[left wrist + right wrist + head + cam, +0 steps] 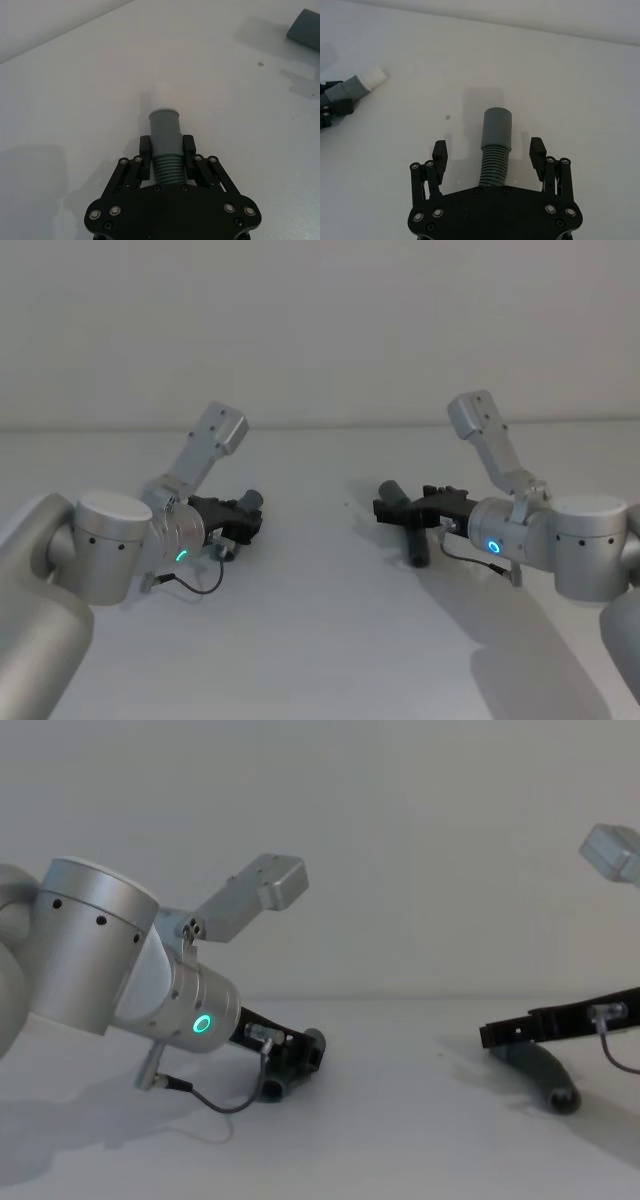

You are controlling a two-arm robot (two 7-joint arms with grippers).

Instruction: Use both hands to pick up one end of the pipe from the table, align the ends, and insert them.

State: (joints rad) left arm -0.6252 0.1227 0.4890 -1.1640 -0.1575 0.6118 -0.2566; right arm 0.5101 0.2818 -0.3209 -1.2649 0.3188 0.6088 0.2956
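Found left gripper [240,520] at centre-left of the head view, low over the table [320,640], clamped on the first pipe piece [165,131]. Confirmed in the left wrist view: left fingers [145,148] pressed against the ribbed section from both sides, smooth collar and whitish tip [165,95] projecting beyond the fingertips. Noted the same piece at lower centre-left of the chest view, free end pointing toward frame centre. Not lifted off the surface.

Found right gripper [392,508] at centre-right of the head view, spread open. Confirmed in the right wrist view: right fingers [440,152] standing either side of the second pipe piece [496,131], apart from it on both sides. Noted this piece lying on the table, running from the gripper toward the lower edge of the head view. Seen also at lower right of the chest view, dark open end [563,1100] resting on the surface.

Recorded the two pieces well apart, ends not joined.
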